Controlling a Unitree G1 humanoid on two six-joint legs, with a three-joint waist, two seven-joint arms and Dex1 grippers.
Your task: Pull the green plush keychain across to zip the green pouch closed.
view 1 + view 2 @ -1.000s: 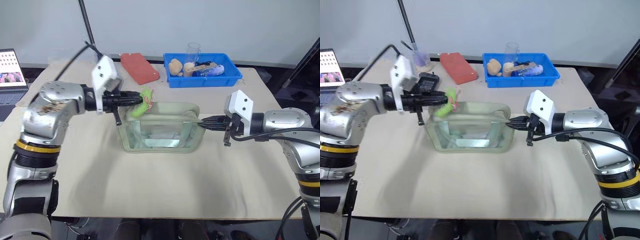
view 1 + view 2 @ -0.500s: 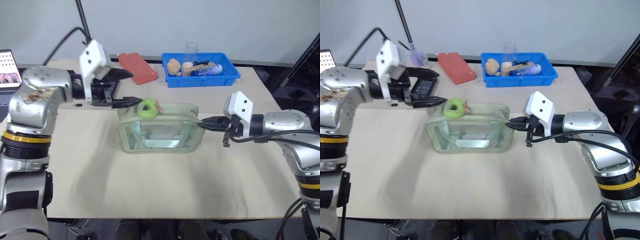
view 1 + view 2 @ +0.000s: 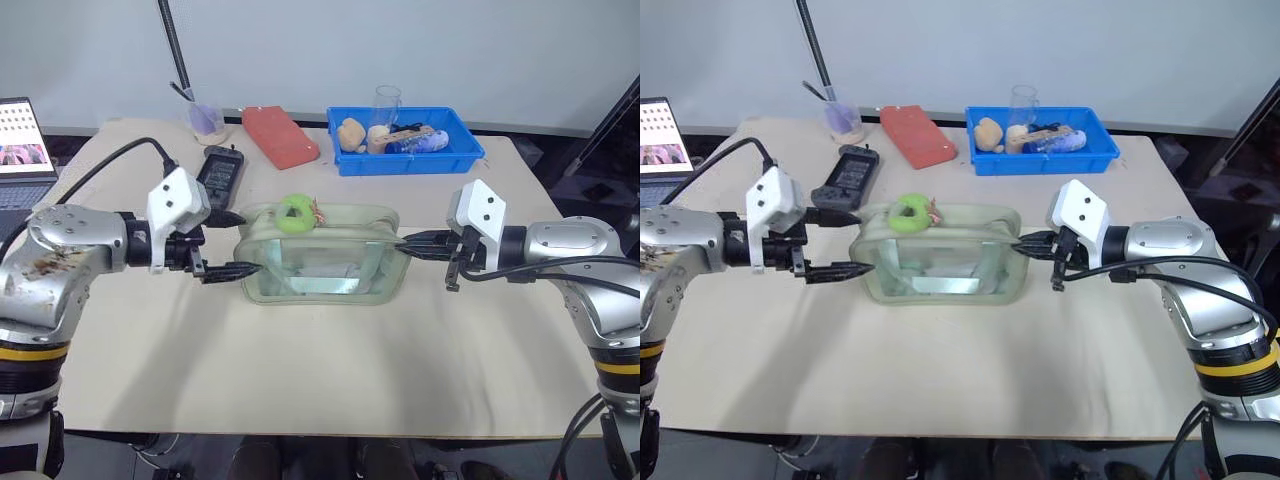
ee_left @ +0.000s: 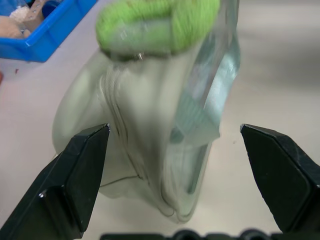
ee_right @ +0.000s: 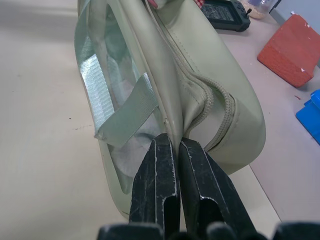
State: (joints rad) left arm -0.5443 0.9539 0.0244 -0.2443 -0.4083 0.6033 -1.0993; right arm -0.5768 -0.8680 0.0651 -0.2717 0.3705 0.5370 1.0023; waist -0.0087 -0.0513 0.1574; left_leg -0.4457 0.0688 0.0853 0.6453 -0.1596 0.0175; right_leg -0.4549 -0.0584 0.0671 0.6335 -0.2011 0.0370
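With the left gripper [image 3: 232, 243] gaping empty at the green pouch [image 3: 322, 253] mid-frame and the right gripper [image 3: 405, 246] pinching its other end, the unheld green plush keychain [image 3: 294, 212] on top is risking a stalled zip.

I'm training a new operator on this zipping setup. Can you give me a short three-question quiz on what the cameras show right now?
1. True or false: the left gripper has its fingers closed on the green plush keychain.
2. Multiple choice: what does the right gripper grip? A) the blue tray B) the end of the green pouch C) the red block
3. Fill in: the keychain lies on the ____ of the pouch, near the left gripper's end.

Key
1. False: its fingers stand open at the pouch's end, not on the keychain.
2. B: its fingers are shut on the pouch's end seam.
3. top
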